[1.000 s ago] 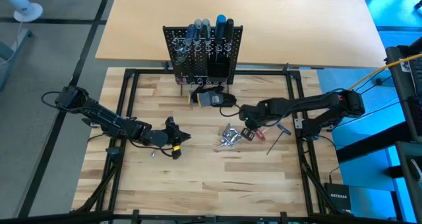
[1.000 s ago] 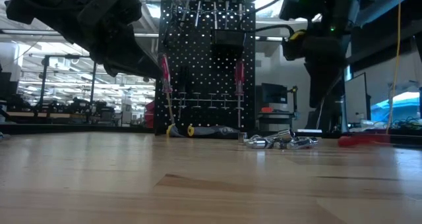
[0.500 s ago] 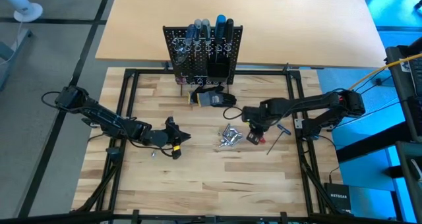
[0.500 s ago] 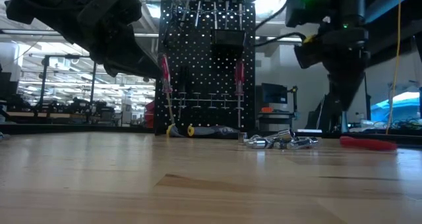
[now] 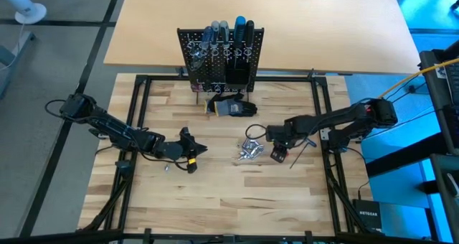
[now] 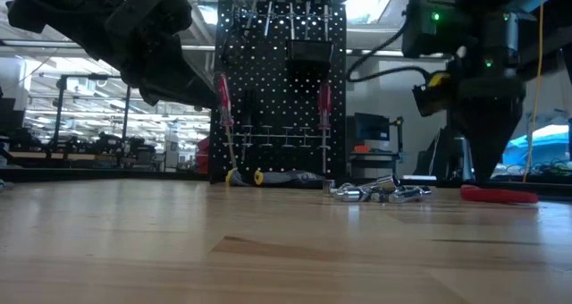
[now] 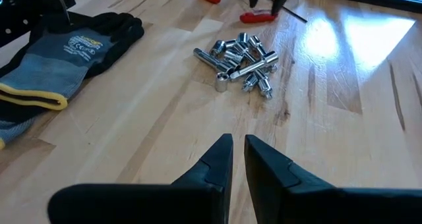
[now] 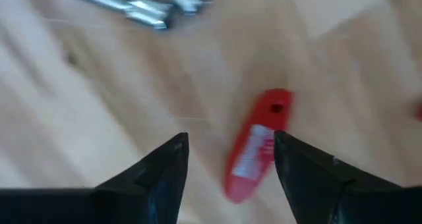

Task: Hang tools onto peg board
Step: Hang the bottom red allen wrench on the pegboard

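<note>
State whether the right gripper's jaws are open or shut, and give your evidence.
Open. In the right wrist view the right gripper has a wide gap between its fingers, with the red-handled tool lying on the table between them, not gripped.

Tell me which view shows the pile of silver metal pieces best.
The left wrist view: the silver pieces lie unobstructed, each distinguishable. The high view shows a small cluster beside the right pincer. The low view sees them edge-on; the right wrist catches only a blurred corner.

Right gripper [image 5: 278, 153] beside silver metal pieces [image 5: 249, 149] — peg board [image 5: 221, 61] well apart
</note>
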Controlling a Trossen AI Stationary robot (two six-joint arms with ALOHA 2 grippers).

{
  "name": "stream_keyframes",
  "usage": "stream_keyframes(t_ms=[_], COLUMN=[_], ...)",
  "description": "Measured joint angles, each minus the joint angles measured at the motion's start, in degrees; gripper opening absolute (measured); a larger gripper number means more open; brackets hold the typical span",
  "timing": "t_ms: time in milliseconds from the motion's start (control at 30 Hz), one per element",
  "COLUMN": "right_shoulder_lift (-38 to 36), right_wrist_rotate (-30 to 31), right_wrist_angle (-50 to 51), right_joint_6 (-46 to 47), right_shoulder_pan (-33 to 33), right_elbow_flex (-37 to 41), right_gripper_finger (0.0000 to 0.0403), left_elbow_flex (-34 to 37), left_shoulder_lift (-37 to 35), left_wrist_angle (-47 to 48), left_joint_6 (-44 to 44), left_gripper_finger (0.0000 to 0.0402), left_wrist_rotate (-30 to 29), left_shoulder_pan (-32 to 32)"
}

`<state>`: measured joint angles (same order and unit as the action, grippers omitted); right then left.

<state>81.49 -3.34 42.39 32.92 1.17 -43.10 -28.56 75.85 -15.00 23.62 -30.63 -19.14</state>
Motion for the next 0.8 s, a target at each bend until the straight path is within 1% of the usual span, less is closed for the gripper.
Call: stream_keyframes(t_ms=[133,500,633,800], right_shoulder_lift=[0.0,-0.02,-0.02,-0.04], right_wrist_rotate=[0.84,0.7,4.4,4.64], right_wrist_angle=[-0.08,-9.95,-10.0,-10.52], right_joint_6=[1.1,4.32,4.2,3.16], right_shoulder_pan=[-1.53,-1.95,-1.84,-1.84], right_elbow_flex=[1.4,7.64,8.01,8.1], right_gripper_finger=[0.021,0.019,0.0163,0.0118], left_elbow_flex=[0.0,0.0,0.0,0.0], left_shoulder_lift=[0.0,0.0,0.0,0.0], left_wrist_angle=[0.19,1.11,1.07,1.07], left_joint_6=[-0.07,0.0,0.0,0.0], left_gripper_finger=[0.0031,0.0031,0.0031,0.0031], left_wrist_rotate=[0.0,0.0,-0.02,-0.02], left_shoulder_pan=[-0.01,0.0,-0.01,0.07])
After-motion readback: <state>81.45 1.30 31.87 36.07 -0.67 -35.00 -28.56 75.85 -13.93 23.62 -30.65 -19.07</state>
